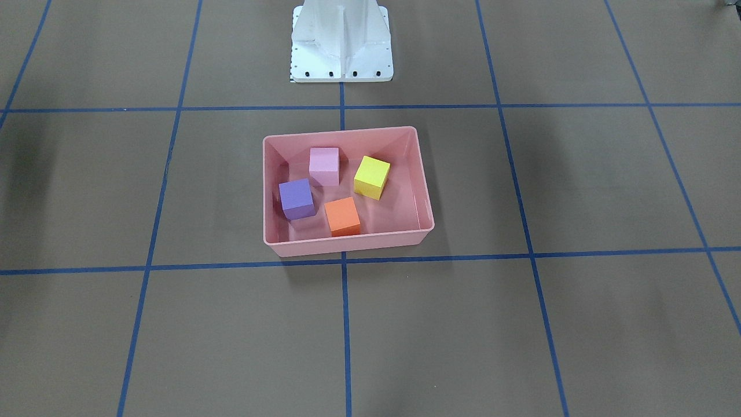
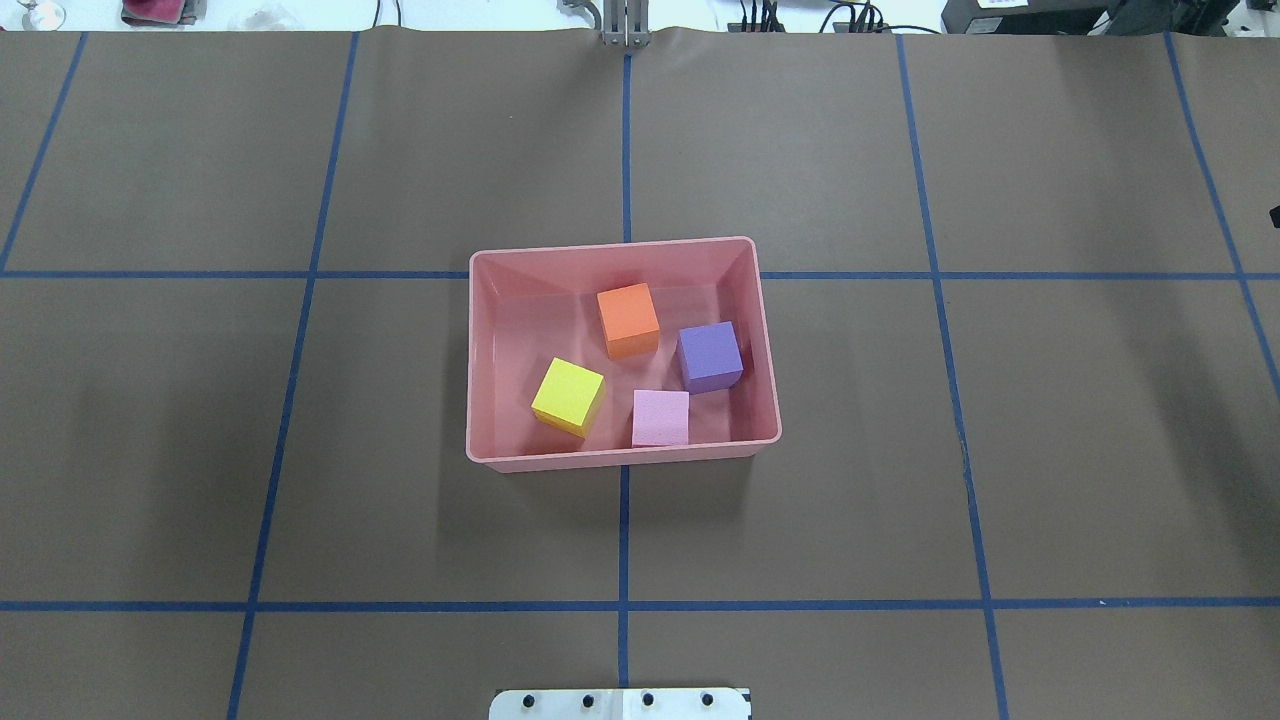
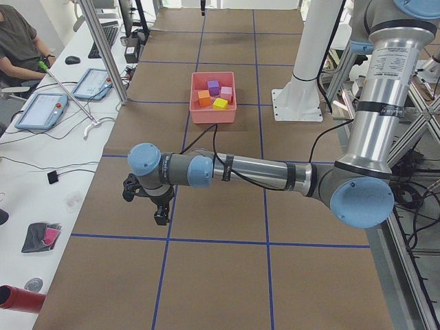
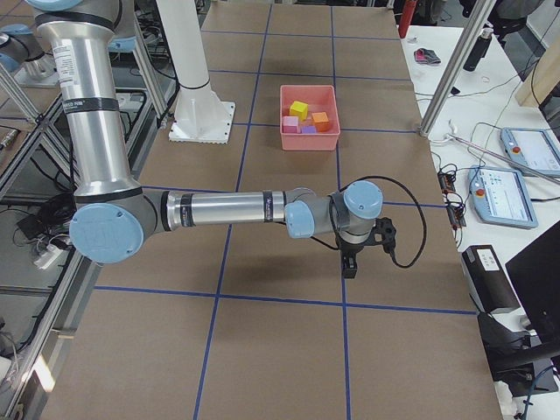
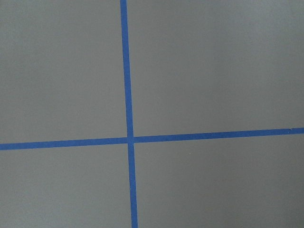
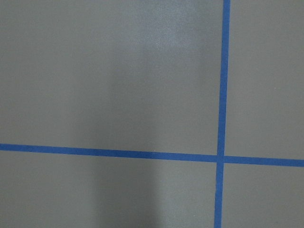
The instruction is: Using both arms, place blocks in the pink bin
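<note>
All the blocks lie inside the pink bin (image 2: pixel 620 458) at the table's middle: orange block (image 2: pixel 628 320), purple block (image 2: pixel 710 356), yellow block (image 2: pixel 568 397) and light pink block (image 2: pixel 660 417). No arm reaches into the overhead or front views. My left gripper (image 3: pixel 161 213) hangs over bare table far from the bin, near the table's left end. My right gripper (image 4: pixel 349 267) hangs likewise near the right end. Both show only in side views, so I cannot tell whether they are open or shut. Each wrist view shows only brown table and blue tape lines.
The white pedestal base (image 1: pixel 341 43) stands behind the bin on the robot's side. Past the table's far edge a white desk holds tablets (image 3: pixel 41 110), cables and a metal post (image 3: pixel 103 48). A seated person (image 3: pixel 17 41) is there.
</note>
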`<act>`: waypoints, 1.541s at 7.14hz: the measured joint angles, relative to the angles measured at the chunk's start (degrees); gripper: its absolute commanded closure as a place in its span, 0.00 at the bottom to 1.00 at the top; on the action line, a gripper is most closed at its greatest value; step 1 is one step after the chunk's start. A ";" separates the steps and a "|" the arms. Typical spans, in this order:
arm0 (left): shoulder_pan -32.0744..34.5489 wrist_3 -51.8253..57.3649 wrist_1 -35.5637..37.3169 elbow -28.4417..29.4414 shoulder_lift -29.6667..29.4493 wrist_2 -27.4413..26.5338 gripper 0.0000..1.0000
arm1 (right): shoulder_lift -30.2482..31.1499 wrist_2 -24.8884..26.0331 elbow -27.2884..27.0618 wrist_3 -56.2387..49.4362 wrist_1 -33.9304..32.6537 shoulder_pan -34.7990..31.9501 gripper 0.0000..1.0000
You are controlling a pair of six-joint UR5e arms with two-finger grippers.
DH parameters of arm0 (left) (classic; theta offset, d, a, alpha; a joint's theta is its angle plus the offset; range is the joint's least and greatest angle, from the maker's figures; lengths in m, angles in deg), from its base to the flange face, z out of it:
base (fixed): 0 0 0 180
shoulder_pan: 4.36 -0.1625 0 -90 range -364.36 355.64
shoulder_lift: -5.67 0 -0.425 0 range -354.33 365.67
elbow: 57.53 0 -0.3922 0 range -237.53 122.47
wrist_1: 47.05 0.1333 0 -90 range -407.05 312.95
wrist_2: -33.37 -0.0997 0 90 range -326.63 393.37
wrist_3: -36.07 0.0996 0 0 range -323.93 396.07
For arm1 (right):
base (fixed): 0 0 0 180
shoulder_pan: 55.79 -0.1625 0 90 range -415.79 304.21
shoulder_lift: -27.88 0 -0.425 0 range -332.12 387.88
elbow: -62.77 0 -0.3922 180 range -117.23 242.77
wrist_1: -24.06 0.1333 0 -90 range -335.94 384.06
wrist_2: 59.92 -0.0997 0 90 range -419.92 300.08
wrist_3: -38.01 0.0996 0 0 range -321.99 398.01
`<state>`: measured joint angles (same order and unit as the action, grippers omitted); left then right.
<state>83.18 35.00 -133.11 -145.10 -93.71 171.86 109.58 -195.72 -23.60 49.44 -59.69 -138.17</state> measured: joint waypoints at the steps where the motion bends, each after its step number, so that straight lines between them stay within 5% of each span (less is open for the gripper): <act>1: 0.60 1.64 0.09 -2.30 2.41 -0.05 0.01 | -0.12 0.04 -0.24 0.00 -0.61 -0.02 0.01; 4: 1.19 4.73 0.53 -9.77 8.90 -2.52 0.01 | 0.32 -0.06 -0.82 0.00 -1.36 -0.55 0.01; 11: 0.98 4.74 5.56 -10.38 11.06 -1.00 0.01 | 2.11 0.33 -2.02 -5.33 -5.52 -0.53 0.01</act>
<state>84.16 39.74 -127.55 -155.48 -82.65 170.86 111.69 -195.39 -25.62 44.11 -65.22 -138.70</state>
